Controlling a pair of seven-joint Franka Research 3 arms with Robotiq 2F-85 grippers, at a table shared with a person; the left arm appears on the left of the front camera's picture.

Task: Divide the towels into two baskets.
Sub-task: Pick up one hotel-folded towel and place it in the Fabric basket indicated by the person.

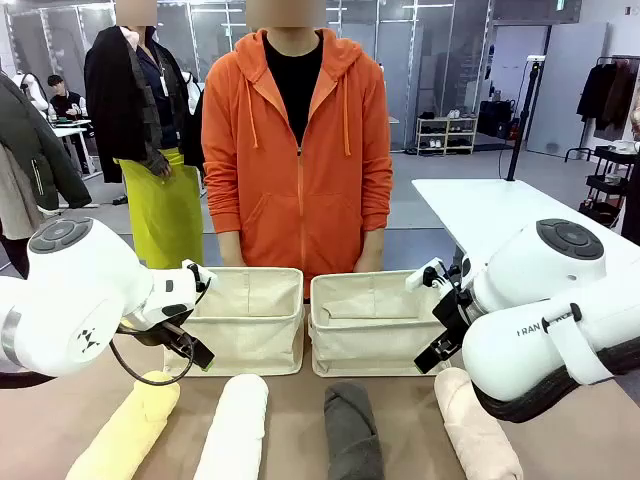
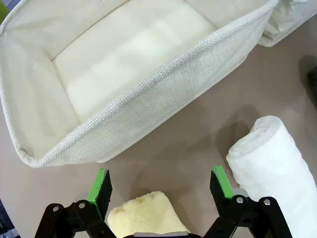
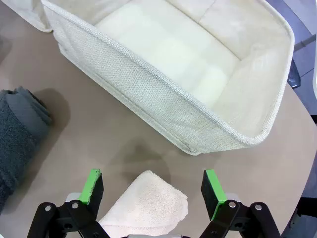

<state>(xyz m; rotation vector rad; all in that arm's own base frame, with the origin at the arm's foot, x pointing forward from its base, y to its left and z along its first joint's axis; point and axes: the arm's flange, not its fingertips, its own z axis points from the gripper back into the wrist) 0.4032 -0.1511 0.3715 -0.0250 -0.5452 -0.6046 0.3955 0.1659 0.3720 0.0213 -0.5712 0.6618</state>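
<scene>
nothing sorted yet: both baskets empty, four towels on the table

going left to right, with the left basket [image 1: 250, 330] as the marker. the left gripper [image 2: 161, 186] hangs on the robot's side of the left basket, off its left front corner, jaws spread wide and holding nothing. in its wrist view the end of the yellow towel [image 1: 130, 425] lies right below, between the green pads but not pinched. the white towel [image 1: 235, 425] lies beside it, in front of the left basket's right half. the left basket itself is empty down to its floor.

just right of the left basket, with a narrow gap between, stands the right basket [image 1: 370, 340], also empty. the grey towel [image 1: 352, 430] lies in front of it, so to the right of the left basket. furthest right from the left basket is the pink towel [image 1: 475, 425], with the right gripper [image 3: 153, 186] above its far end, jaws likewise wide apart and gripping nothing.

a person [image 1: 297, 150] stands behind the left basket's far side, hands not on anything i can see.

my reading: none of the dividing is done. all four towels are left to move, and each arm looks set to start with the outermost roll on its side.
</scene>
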